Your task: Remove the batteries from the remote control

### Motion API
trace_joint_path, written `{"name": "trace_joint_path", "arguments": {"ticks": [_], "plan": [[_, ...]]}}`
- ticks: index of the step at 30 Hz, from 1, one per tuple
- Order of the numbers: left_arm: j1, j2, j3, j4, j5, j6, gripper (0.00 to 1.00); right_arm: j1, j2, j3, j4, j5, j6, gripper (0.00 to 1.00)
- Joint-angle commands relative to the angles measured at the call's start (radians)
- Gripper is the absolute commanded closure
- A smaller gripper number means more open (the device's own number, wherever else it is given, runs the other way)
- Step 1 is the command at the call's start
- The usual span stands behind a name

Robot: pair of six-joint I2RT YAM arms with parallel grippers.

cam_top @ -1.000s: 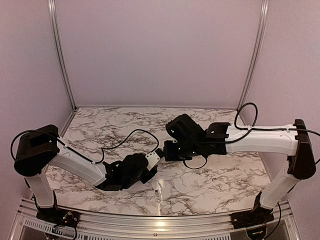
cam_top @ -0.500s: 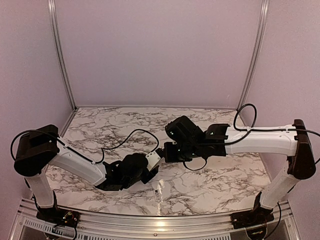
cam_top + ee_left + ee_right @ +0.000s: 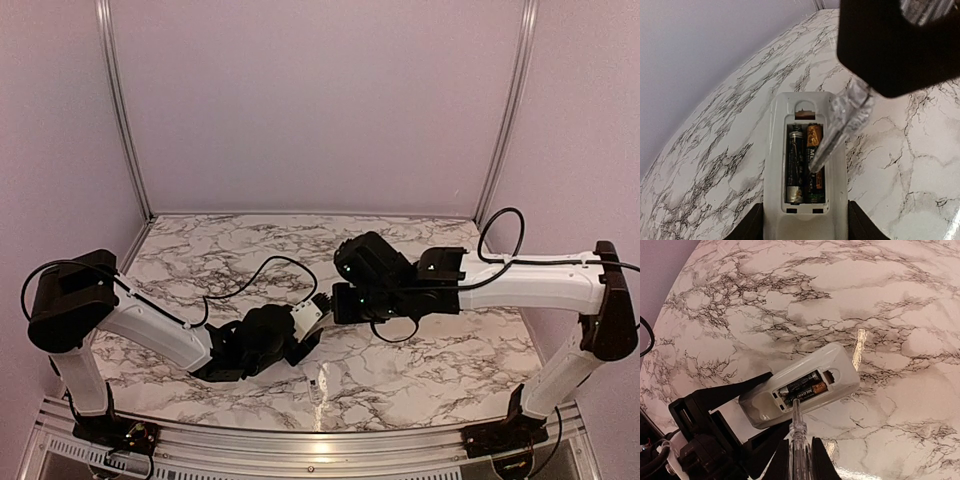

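The right gripper [image 3: 795,452], pressed together on a clear-handled tool [image 3: 795,422], sets its tip on the batteries [image 3: 796,160] (both seated in the open bay), apparently to lever one out. The left gripper [image 3: 806,231] pinches the remote control [image 3: 777,150] back-up over the marble table [image 3: 900,150].

**Desk** [image 3: 900,315]: marble-look top, white with grey-black veining. It was smooth and glossy, with bright reflections.

**Remote** [image 3: 771,170]: white plastic shell, smooth, with a low sheen.

**Batteries** [image 3: 796,160]: dark, glossy printed wrap, one with a coppery band. The ends looked like bare metal.

**Rod** [image 3: 837,127]: clear plastic, glassy, and it caught highlights.

**Left arm** [image 3: 150,330], **right arm** [image 3: 530,283]: smooth white shells with matt black housings, which looked like plastic.

**Walls** [image 3: 320,100]: matt lilac panels.

**Rails** [image 3: 118,110]: pale metal with a dull satin finish.
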Motion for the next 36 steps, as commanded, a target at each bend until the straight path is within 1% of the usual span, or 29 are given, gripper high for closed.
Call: {"name": "trace_joint_path", "arguments": {"ticks": [1,10,17,25,36], "plan": [[0.007,-0.031,0.013,0.034,-0.032,-0.003,1.0,-0.008,-0.032,0.026,-0.161,0.135,0.01,1.0],[0.007,-0.014,0.029,0.025,-0.028,-0.009,1.0,-0.009,-0.083,-0.003,-0.154,0.149,0.012,1.0],[0.007,-0.009,0.035,0.018,-0.025,-0.012,1.0,-0.009,-0.077,-0.02,-0.101,0.098,-0.001,1.0],[0.007,0.003,0.047,0.006,-0.04,-0.01,1.0,-0.009,-0.125,-0.042,-0.017,0.028,-0.019,1.0],[0.007,0.003,0.052,-0.002,-0.036,-0.011,1.0,-0.009,-0.095,-0.032,0.016,0.029,-0.027,1.0]]}}
